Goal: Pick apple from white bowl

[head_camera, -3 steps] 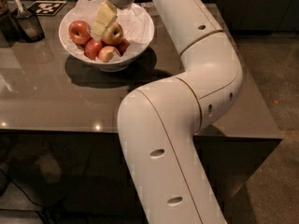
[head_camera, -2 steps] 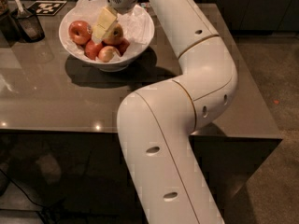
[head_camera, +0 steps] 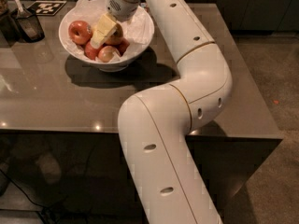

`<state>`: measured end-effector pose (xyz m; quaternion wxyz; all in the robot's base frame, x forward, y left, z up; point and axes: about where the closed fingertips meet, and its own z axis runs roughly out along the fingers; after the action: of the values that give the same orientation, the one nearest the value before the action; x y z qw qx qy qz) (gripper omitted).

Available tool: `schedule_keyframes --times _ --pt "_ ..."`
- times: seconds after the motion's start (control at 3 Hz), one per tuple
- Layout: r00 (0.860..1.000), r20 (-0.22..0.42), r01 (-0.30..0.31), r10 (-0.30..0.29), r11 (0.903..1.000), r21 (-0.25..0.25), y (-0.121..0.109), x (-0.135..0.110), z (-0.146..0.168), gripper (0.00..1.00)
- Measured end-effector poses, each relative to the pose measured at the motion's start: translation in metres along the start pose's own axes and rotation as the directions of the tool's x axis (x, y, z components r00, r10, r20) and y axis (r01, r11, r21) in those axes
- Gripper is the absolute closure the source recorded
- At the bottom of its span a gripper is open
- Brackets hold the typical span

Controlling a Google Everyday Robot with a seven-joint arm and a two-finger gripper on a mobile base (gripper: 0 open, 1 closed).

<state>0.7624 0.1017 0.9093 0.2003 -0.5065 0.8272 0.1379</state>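
The white bowl (head_camera: 140,48) stands on the grey table at the back left, lined with crumpled white paper and holding several apples. My gripper (head_camera: 103,31) reaches down from the arm's wrist (head_camera: 120,3) into the middle of the bowl. It sits right against an orange-brown apple (head_camera: 117,34), most of which it hides. An all-red apple (head_camera: 80,31) lies to its left. Another red one (head_camera: 91,51) and a paler one (head_camera: 108,54) lie in front.
A small dark container (head_camera: 29,26) with a utensil stands at the table's far left. A black-and-white marker tag (head_camera: 46,7) lies behind it. My arm's big elbow (head_camera: 201,78) hangs over the table's right part. The table's front edge (head_camera: 60,130) runs below.
My gripper has come down a little, deeper into the bowl among the apples. The apples and the bowl have stayed put.
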Motion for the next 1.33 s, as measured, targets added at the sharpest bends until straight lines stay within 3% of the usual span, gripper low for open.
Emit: schedule_keyframes --times 0.33,1.33 --pt "1.0 0.023 0.0 -0.001 0.9999 0.01 -0.003 -0.007 0.005 0.17" --pt "0.998 0.061 0.016 -0.018 0.9993 0.034 -0.007 -0.022 0.01 0.88"
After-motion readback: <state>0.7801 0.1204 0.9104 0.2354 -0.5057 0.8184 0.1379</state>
